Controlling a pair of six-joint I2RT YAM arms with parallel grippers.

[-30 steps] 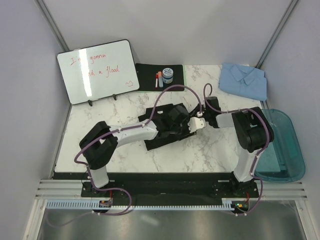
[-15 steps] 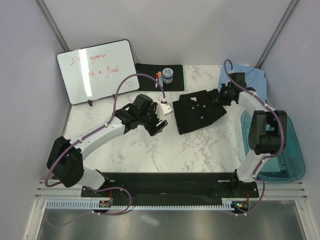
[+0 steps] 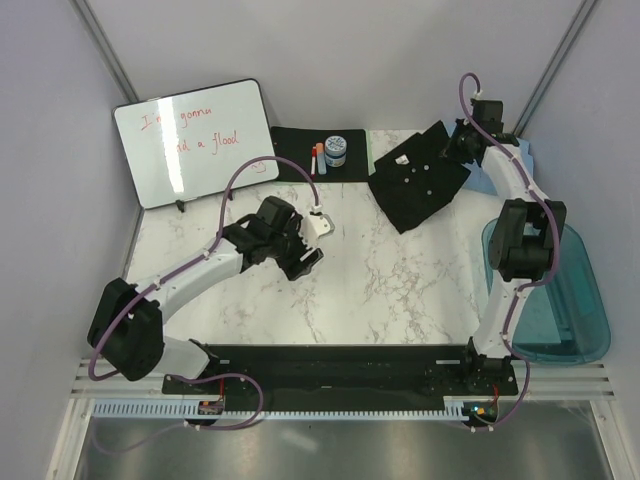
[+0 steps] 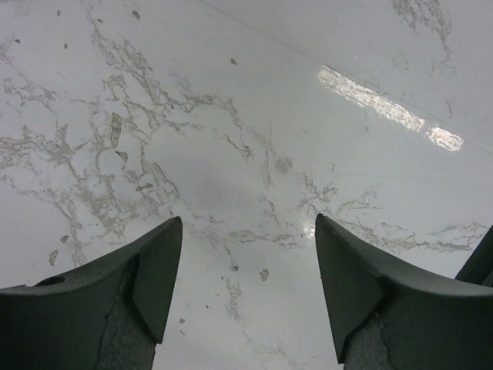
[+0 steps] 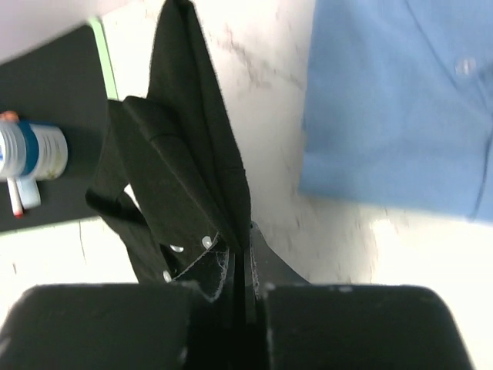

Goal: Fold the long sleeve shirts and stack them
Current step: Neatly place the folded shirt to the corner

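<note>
Black shirt [image 3: 420, 178]: soft, limp, sags; best pinched at a folded edge.
Right gripper [image 3: 462, 142]: clamped on it.
Left gripper [image 4: 246, 262]: spread, empty.

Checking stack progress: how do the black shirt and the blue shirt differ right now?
Colour: black shirt is black, blue shirt light blue. State: black shirt is pinched in the shut right gripper and hangs from it; blue shirt lies flat on the table, ungripped. Shared: both are button-ups.
</note>
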